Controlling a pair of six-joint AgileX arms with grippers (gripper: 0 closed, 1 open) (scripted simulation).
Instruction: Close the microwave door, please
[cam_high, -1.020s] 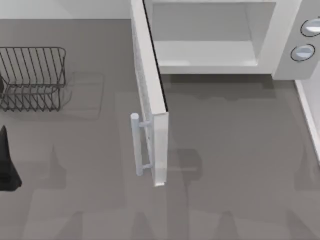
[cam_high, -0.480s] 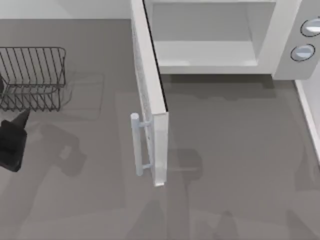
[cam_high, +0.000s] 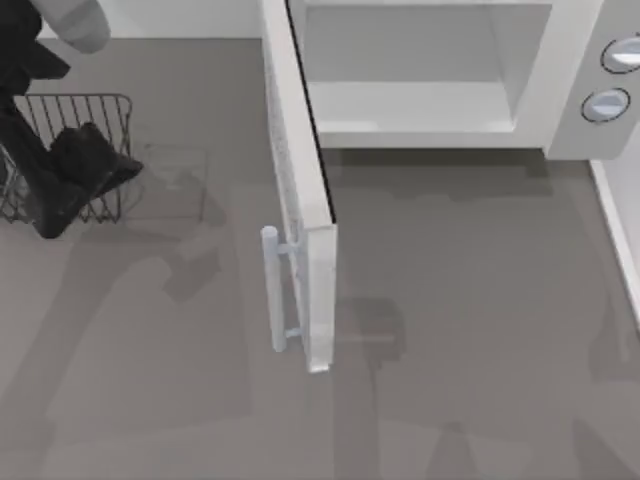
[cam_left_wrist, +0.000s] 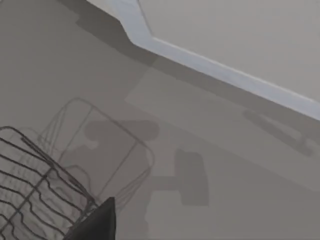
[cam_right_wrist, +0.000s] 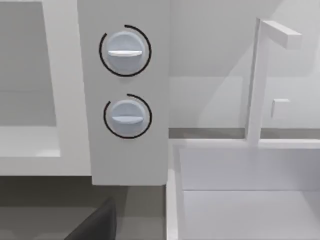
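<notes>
From above, the microwave door (cam_high: 298, 190) stands wide open, jutting out over the bench (cam_high: 470, 300), its bar handle (cam_high: 272, 290) facing my left hand (cam_high: 85, 170). That hand hangs over the wire rack (cam_high: 60, 110) at the bench's left; I cannot tell its spread. My right wrist view adds two knobs (cam_right_wrist: 125, 50).
</notes>
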